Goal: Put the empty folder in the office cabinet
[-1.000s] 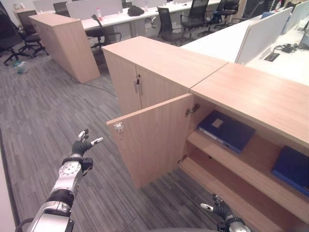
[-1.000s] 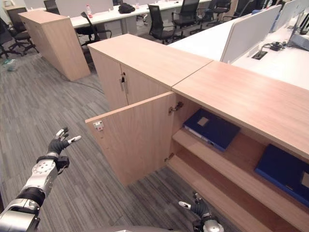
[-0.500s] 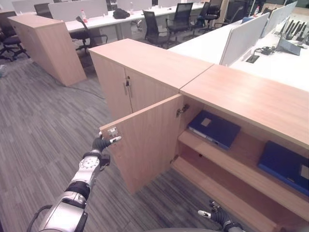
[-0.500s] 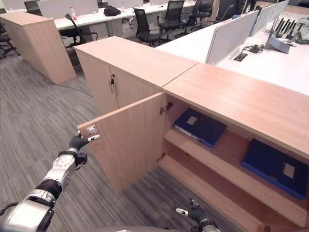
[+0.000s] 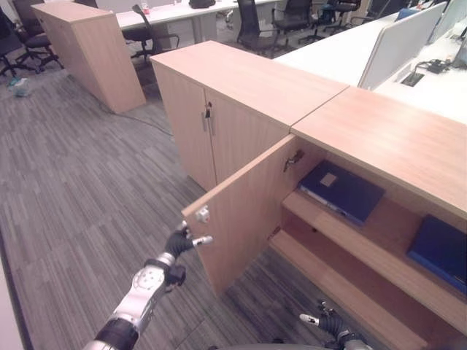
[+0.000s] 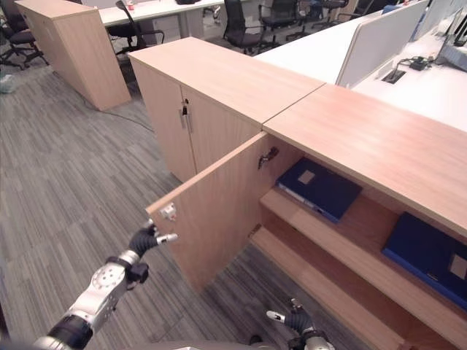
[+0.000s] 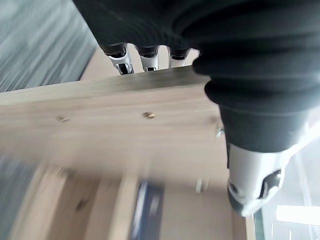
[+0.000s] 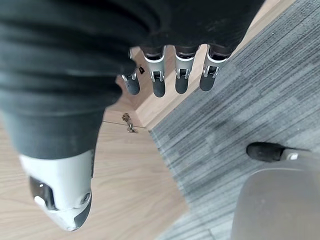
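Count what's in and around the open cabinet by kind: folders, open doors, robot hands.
Blue folders: 2, one on the shelf's left part, one further right.
Open cabinet doors: 1.
Robot hands: 2, left hand at the door's edge, right hand low by the floor.
Total: 5.

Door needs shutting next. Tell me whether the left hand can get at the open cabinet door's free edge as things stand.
Probably yes. The left hand is at the cabinet door's free edge below the latch, fingers straight against it, nothing between.
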Controlling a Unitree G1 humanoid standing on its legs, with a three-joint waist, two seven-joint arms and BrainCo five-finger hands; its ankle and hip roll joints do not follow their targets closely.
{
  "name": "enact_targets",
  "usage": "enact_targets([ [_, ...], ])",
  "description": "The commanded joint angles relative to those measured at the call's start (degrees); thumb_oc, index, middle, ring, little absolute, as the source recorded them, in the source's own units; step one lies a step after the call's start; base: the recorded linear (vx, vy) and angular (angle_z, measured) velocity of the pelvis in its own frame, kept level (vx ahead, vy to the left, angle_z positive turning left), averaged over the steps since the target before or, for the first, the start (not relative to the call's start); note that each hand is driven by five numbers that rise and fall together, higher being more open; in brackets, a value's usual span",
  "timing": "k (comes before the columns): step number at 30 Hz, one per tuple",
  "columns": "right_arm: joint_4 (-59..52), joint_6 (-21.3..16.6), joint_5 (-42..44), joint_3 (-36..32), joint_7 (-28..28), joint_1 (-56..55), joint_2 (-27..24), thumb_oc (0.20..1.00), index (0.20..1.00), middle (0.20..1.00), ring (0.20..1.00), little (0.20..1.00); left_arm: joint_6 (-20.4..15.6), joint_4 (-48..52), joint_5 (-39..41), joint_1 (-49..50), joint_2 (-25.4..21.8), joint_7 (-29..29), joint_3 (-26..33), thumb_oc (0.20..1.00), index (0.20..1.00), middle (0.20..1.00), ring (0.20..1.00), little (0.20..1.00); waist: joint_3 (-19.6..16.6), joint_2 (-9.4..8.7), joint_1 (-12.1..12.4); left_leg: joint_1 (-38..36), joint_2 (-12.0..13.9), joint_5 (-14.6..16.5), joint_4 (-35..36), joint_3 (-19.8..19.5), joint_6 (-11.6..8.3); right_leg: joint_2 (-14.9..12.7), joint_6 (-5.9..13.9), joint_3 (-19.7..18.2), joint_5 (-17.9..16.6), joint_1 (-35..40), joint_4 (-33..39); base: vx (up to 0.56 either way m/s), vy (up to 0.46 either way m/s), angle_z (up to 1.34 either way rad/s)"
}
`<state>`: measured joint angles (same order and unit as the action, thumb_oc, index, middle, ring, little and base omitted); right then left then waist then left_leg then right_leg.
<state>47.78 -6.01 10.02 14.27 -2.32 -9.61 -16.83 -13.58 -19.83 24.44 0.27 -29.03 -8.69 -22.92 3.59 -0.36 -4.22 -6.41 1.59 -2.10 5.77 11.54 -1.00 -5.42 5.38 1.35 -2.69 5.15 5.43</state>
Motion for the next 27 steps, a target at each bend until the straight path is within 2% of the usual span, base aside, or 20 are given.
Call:
enact_targets([
  [1, 1.51, -1.32, -0.45, -0.2, 0.37, 3.19, 0.08, 1.0, 1.0, 1.0, 1.0, 1.0, -1.25, 1.02, 1.76, -5.03, -0.15, -5.46, -0.72, 1.0, 1.0, 1.0, 1.0, 1.0, 0.29, -0.06, -1.14, -1.63, 0.74, 4.64, -0.77, -1.83, -1.54, -4.0, 6.01, 2.95, 0.99, 0.33, -2.14, 0.0, 0.0, 0.0],
  [6, 3.06, -1.5, 0.18, -0.42, 0.8, 4.08, 0.2, 1.0, 1.0, 1.0, 1.0, 1.0, -0.13, 9.63, 3.22, 0.7, -7.26, -12.04, -2.65, 1.0, 1.0, 1.0, 1.0, 1.0, 0.7, 0.81, -0.43, -1.06, 0.04, 4.66, -0.77, -1.72, -1.35, -4.85, 6.62, 3.12, 0.2, -0.26, -1.88, -0.02, 0.017, -0.02],
  [8, 3.84, -1.56, 0.32, -0.42, 0.67, 4.21, 0.25, 1.0, 1.0, 1.0, 1.0, 1.0, 0.35, 12.14, 4.95, 2.19, -8.19, -13.23, -2.54, 1.0, 1.0, 1.0, 1.0, 1.0, 1.14, 1.33, -0.39, -0.59, -0.44, 4.57, -0.77, -1.53, -1.2, -5.41, 6.91, 3.02, -0.31, -0.89, -1.67, -0.06, 0.048, -0.04],
  [15, 4.09, -1.56, 0.63, -0.49, -0.01, 5.03, 0.32, 1.0, 1.0, 1.0, 1.0, 1.0, 1.4, 13.53, 7.95, 1.43, -6.98, -13.59, -2.67, 1.0, 1.0, 1.0, 1.0, 1.0, 2.43, 1.94, -0.84, 1.59, -0.99, 3.88, -0.77, -1.34, -0.99, -5.79, 7.09, 2.52, -0.61, -3.99, -3.24, -0.09, 0.021, -0.03],
  [18, 3.22, -1.22, 0.89, -0.21, -0.84, 7.3, 0.17, 1.0, 1.0, 1.0, 1.0, 1.0, 1.33, 13.13, 8.45, -1.87, -4.68, -11.85, -3.59, 1.0, 1.0, 1.0, 1.0, 1.0, 5.0, 2.62, -1.4, 3.39, -0.59, 3.42, -0.77, -0.12, -0.68, -5.09, 7.11, 1.91, -0.31, -9.15, -8.96, -0.19, 0.002, -0.05],
  [19, 2.95, -1.06, 0.61, -0.07, -1.15, 8.27, 0.08, 1.0, 1.0, 1.0, 1.0, 1.0, 1.43, 12.83, 8.61, -2.71, -3.76, -11.28, -3.79, 1.0, 1.0, 1.0, 1.0, 1.0, 5.67, 3.06, -1.08, 3.82, -0.14, 3.25, -0.77, 0.89, -0.65, -5.31, 7.11, 3.99, -0.31, -10.29, -10.58, -0.17, -0.016, -0.34],
  [20, 2.62, -1.02, 0.31, 0.02, -1.46, 8.76, 0.07, 1.0, 1.0, 1.0, 1.0, 1.0, 1.49, 12.84, 8.81, -3.03, -3.13, -10.83, -3.8, 1.0, 1.0, 1.0, 1.0, 1.0, 5.87, 3.45, -0.48, 4.06, 0.5, 2.97, -0.77, 2.2, -0.81, -6.37, 6.88, 7.78, -0.16, -10.43, -11.35, -0.13, -0.043, -0.56],
  [21, 2.61, -0.99, 0.05, 0.19, -1.73, 9.42, 0.12, 1.0, 1.0, 1.0, 1.0, 1.0, 1.65, 13.19, 8.86, -3.45, -2.64, -10.6, -3.79, 1.0, 1.0, 1.0, 1.0, 1.0, 5.96, 3.94, 0.05, 4.18, 1.29, 2.66, -0.77, 3.62, -1.19, -7.98, 6.57, 12.71, 0.12, -10.25, -12.02, -0.06, -0.085, -1.07],
  [22, 3.3, -0.8, -0.84, 0.68, -2.15, 10.33, 0.47, 1.0, 1.0, 1.0, 1.0, 1.0, 2.34, 14.48, 9.12, -3.68, -2.0, -10.51, -3.83, 1.0, 1.0, 1.0, 1.0, 1.0, 5.85, 4.24, 1.13, 3.36, 2.66, 2.43, -0.77, 7.17, -1.51, -10.97, 5.85, 20.88, 0.47, -9.84, -14.36, 0.02, -0.089, -1.14],
  [23, 3.39, -0.81, -1.02, 0.92, -2.1, 10.43, 0.67, 1.0, 1.0, 1.0, 1.0, 1.0, 2.53, 14.73, 9.34, -3.4, -1.65, -10.57, -3.71, 1.0, 1.0, 1.0, 1.0, 1.0, 5.43, 4.12, 1.32, 3.1, 3.04, 3.16, -0.87, 7.39, -1.73, -11.41, 6.16, 21.81, 1.24, -9.0, -14.58, -0.01, -0.07, -1.29],
  [24, 3.39, -0.84, -1.05, 0.99, -2.13, 10.34, 0.68, 1.0, 1.0, 1.0, 1.0, 1.0, 2.59, 14.83, 9.34, -3.25, -1.66, -10.59, -3.66, 1.0, 1.0, 1.0, 1.0, 1.0, 5.67, 4.0, 1.31, 3.28, 2.99, 2.4, -0.96, 8.35, -1.5, -11.66, 5.69, 22.59, 0.65, -9.19, -14.75, -0.02, -0.089, -1.27],
  [25, 3.47, -0.84, -1.31, 1.46, -2.05, 10.28, 1.03, 1.0, 1.0, 1.0, 1.0, 1.0, 2.94, 15.29, 9.6, -2.96, -0.85, -10.98, -3.43, 1.0, 1.0, 1.0, 1.0, 1.0, 5.02, 3.13, 1.64, 3.13, 3.16, 2.41, -1.3, 10.86, -1.52, -12.19, 6.12, 23.9, 0.65, -7.51, -13.9, -0.06, -0.069, -1.2],
  [26, 3.46, -0.84, -1.32, 1.45, -2.05, 10.25, 1.04, 1.0, 1.0, 1.0, 1.0, 1.0, 2.93, 15.28, 9.59, -2.94, -0.86, -10.99, -3.45, 1.0, 1.0, 1.0, 1.0, 1.0, 5.06, 3.1, 1.75, 3.02, 3.16, 2.42, -1.28, 10.98, -1.52, -12.15, 6.13, 23.81, 0.57, -7.43, -13.76, 0.04, -0.187, -1.21],
  [27, 3.79, -0.63, -1.2, 1.21, -2.1, 9.76, 1.05, 1.0, 1.0, 1.0, 1.0, 1.0, 3.09, 15.31, 9.67, -2.65, 0.58, -10.92, -3.69, 1.0, 1.0, 1.0, 1.0, 1.0, 4.49, 2.85, 1.39, 2.69, 3.27, 2.02, -1.55, 11.85, -1.88, -11.6, 6.33, 21.9, 0.84, -6.43, -11.76, 0.08, -0.154, -0.84],
])
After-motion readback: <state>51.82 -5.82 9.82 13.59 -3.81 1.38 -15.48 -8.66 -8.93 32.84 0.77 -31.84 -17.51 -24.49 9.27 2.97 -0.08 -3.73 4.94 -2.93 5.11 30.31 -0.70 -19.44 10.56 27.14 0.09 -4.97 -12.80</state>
